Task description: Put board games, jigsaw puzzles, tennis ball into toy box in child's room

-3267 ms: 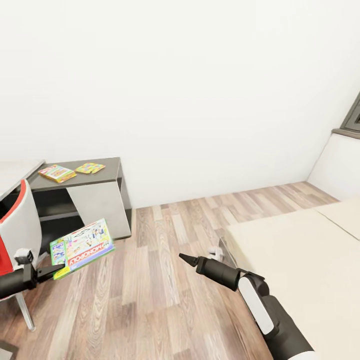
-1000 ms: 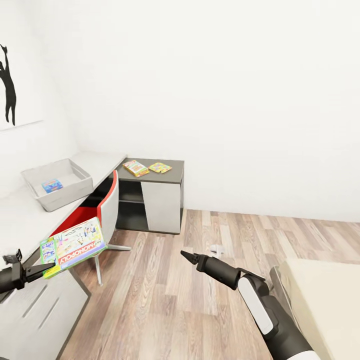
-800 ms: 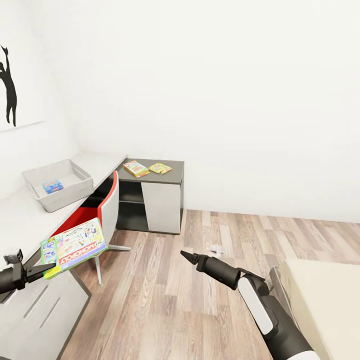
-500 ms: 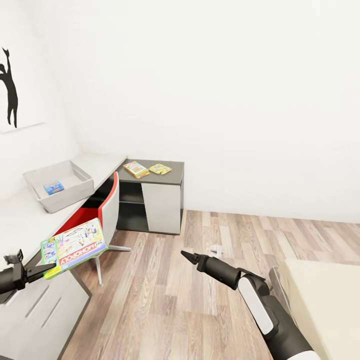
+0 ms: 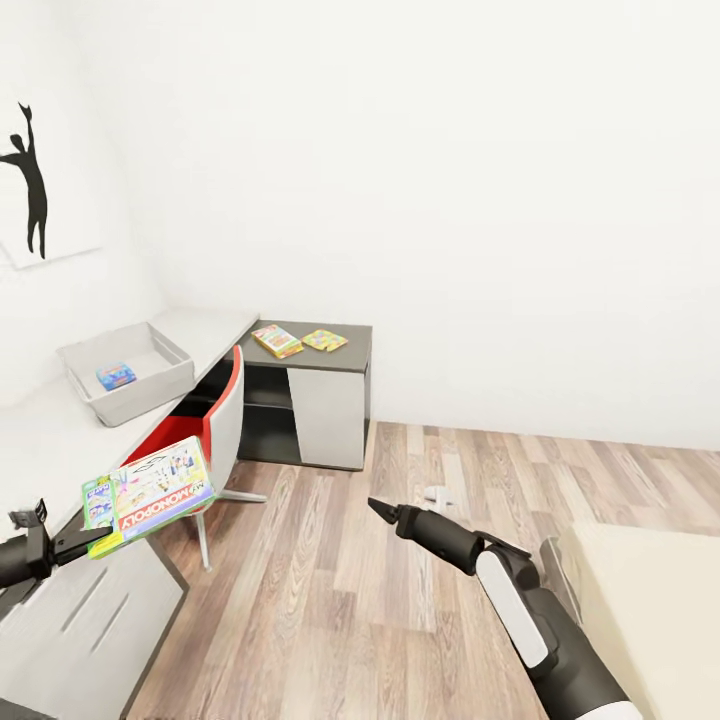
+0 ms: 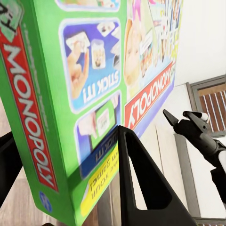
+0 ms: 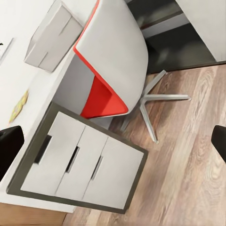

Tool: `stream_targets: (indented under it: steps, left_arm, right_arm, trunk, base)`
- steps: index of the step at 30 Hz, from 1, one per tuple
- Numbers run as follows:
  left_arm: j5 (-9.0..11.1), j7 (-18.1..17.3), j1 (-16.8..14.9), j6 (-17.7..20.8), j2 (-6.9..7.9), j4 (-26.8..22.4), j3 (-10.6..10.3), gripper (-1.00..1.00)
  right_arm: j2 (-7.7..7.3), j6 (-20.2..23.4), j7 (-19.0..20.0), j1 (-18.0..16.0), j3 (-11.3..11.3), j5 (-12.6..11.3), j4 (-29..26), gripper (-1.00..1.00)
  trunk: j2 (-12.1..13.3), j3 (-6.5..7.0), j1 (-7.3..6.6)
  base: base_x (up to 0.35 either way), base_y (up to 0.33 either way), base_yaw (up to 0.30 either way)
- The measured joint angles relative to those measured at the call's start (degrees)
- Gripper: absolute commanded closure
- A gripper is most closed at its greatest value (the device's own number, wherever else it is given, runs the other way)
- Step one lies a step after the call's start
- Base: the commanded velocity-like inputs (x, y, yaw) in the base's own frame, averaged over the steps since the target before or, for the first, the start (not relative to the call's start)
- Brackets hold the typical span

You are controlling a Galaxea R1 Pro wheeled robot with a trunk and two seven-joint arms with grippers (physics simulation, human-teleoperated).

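Monopoly box (image 5: 150, 493), stiff and light, pinched at its edge in my left tool (image 5: 62, 543); right tool (image 5: 381, 511) open, toy box (image 5: 130, 375) beyond.

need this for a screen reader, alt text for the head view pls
The left gripper holds a Monopoly box beside a grey desk bearing a toy bin. The empty right gripper hovers over wood floor.

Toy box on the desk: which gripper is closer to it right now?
Left. The left gripper, shut on the Monopoly box, is at the desk's near end, short of the toy box. The right gripper hangs out over the wood floor, farther away.
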Motion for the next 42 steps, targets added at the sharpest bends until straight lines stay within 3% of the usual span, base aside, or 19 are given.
stream_targets:
  steps: [42]
  left_arm:
    - [-0.13,-0.01,0.02,0.02,-0.08,-0.15,-0.01,1.00]
  right_arm:
    - [0.22,-0.07,-0.10,0.01,0.62,0.30,-0.28,-1.00]
  trunk:
    - [16.89,8.73,-9.24]
  base:
    - [0.000,0.000,0.274]
